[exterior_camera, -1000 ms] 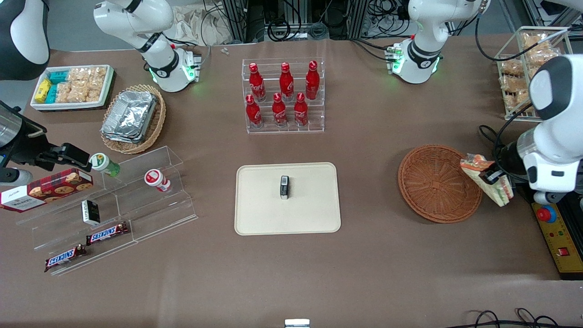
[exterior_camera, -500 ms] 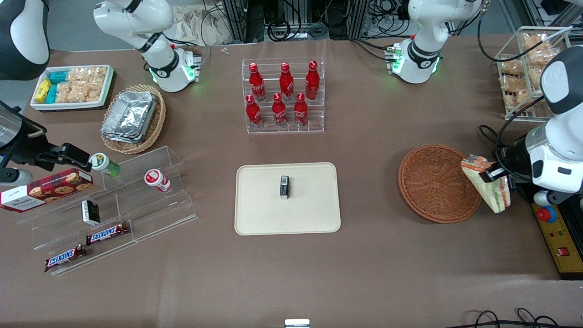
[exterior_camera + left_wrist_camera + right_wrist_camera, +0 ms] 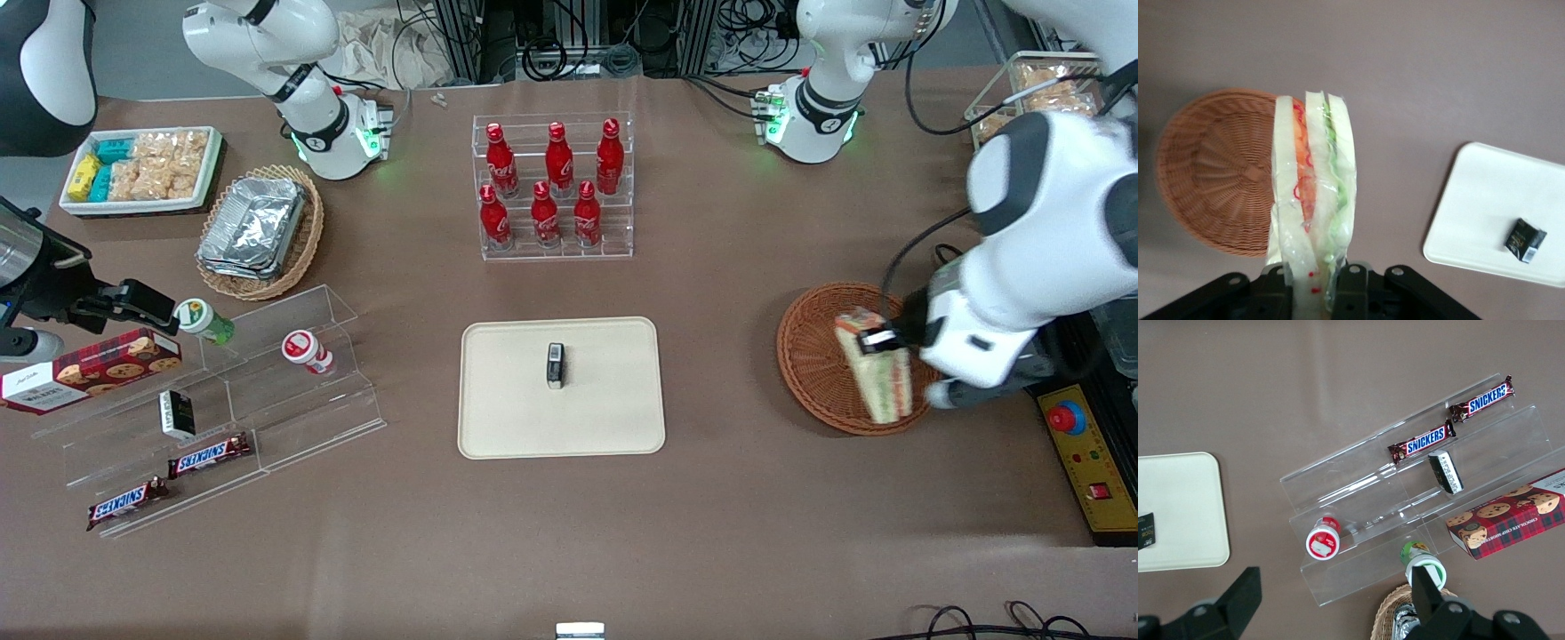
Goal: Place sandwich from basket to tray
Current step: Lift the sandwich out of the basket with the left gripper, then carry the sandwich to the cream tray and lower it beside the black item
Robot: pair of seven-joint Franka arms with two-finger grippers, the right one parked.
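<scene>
The gripper [image 3: 889,340] hangs above the basket [image 3: 822,356], over the part of it nearest the working arm's end of the table, and its jaws are closed on the sandwich [image 3: 876,373]. The left wrist view shows the wedge [image 3: 1313,193] clamped between the two black fingers [image 3: 1351,283], pale bread outside, orange-red and green layers inside, clear wrap around it. It looks lifted clear of the wicker, though whether its lowest tip touches the weave cannot be told.

The tray [image 3: 498,427] lies near the table's middle, well apart from the basket, with bare brown table between them. On the tray, about its centre, lies a small dark packet [image 3: 555,365]; its print is too small to read. The tray's corners and long edges around the packet are bare.

Readable writing: two bars marked SNICKERS [image 3: 1421,441] lie on the clear stepped stand [image 3: 293,418] toward the parked arm's end, with a red tartan cookie box [image 3: 89,369] beside them; its white label cannot be read. The red bottles [image 3: 544,182] in the clear rack, farther from the front camera than the tray, carry white script that seems to be Coca-Cola.

At the table's edge at the working arm's end, beside the basket, sits a yellow control box with a red button [image 3: 1067,418].
</scene>
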